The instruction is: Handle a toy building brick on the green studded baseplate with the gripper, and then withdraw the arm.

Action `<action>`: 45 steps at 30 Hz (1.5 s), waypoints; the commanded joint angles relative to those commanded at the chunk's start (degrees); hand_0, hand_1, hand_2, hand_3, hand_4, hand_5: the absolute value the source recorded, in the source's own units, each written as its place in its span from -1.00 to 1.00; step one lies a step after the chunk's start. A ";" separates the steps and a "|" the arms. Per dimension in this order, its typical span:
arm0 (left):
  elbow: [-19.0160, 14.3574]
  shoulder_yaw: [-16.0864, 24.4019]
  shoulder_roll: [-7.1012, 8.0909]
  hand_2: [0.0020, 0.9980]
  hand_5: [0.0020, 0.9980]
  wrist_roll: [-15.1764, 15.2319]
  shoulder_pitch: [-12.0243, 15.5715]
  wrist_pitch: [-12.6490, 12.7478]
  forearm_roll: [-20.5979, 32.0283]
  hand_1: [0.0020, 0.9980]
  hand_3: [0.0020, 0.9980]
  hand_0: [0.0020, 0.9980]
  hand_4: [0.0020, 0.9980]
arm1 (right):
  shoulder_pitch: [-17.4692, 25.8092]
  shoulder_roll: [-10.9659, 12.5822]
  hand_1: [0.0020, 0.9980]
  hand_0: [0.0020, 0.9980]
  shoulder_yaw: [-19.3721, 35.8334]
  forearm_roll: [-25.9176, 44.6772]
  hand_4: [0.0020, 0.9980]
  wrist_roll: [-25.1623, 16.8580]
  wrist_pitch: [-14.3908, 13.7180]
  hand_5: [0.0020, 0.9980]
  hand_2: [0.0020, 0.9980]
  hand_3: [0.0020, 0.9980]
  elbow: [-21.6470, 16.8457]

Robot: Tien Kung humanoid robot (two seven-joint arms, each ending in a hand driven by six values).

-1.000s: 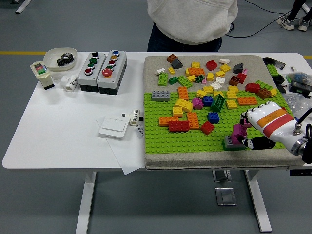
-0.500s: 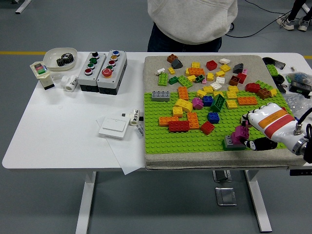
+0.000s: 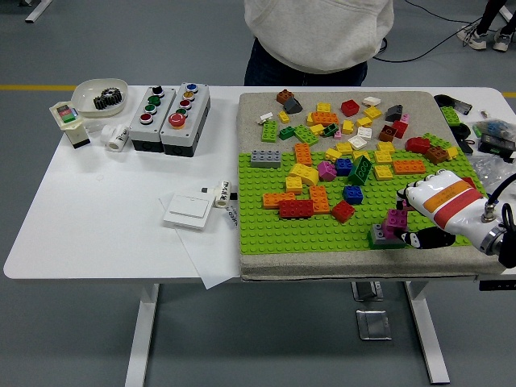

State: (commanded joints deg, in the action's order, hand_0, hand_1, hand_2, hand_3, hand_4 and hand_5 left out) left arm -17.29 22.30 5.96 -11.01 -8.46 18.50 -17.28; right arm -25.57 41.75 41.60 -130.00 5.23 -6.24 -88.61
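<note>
White table (image 3: 97, 218), smooth top. Far left: a shallow white bowl (image 3: 100, 97) holding a dark toothed gear (image 3: 106, 100). Beside it, two grey push-button boxes (image 3: 170, 116) with red, green, blue and black round caps. Nearer the front, a flat white wall switch (image 3: 188, 211) and a small white cylinder (image 3: 222, 193) with black print, too small to read. Green studded baseplate (image 3: 306, 234) lies on a beige felt-like mat (image 3: 258, 109), strewn with blocky plastic bricks. Lower right of the plate: a magenta brick (image 3: 395, 220) on a grey brick (image 3: 379, 235). Right hand (image 3: 435, 210), glossy white shell with orange and red bands, fingers (image 3: 407, 197) curled onto the magenta brick. A person in a light sweatshirt (image 3: 318, 32) stands at the far side.
</note>
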 joint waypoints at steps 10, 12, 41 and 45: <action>0.01 -0.13 -0.03 0.30 0.22 0.10 -0.07 0.03 0.24 0.38 0.10 0.21 0.13 | -0.32 -0.07 -0.25 -0.59 -0.44 0.00 0.55 -0.30 0.24 -0.08 0.04 0.05 0.52; 0.01 -0.12 -0.03 0.31 0.23 0.10 -0.09 0.03 0.22 0.38 0.10 0.21 0.13 | -0.38 -0.02 -0.25 -0.59 -0.43 0.00 0.56 -0.36 0.35 -0.08 0.04 0.05 0.53; 0.09 0.00 -0.15 0.31 0.23 0.03 -0.07 0.09 0.24 0.38 0.10 0.21 0.13 | -1.36 0.64 -0.23 -0.57 -0.64 0.00 0.58 -3.99 -0.05 -0.07 0.06 0.06 2.20; 0.10 0.17 -0.16 0.31 0.23 -0.09 0.00 0.09 -0.04 0.38 0.10 0.21 0.13 | -1.64 0.68 -0.23 -0.57 -0.70 0.00 0.58 -4.23 -0.11 -0.07 0.06 0.06 2.61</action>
State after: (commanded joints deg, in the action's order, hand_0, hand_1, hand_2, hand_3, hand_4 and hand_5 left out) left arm -17.19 22.48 5.80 -11.10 -8.46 18.58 -17.31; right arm -27.21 42.43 40.90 -130.00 1.00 -6.34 -86.00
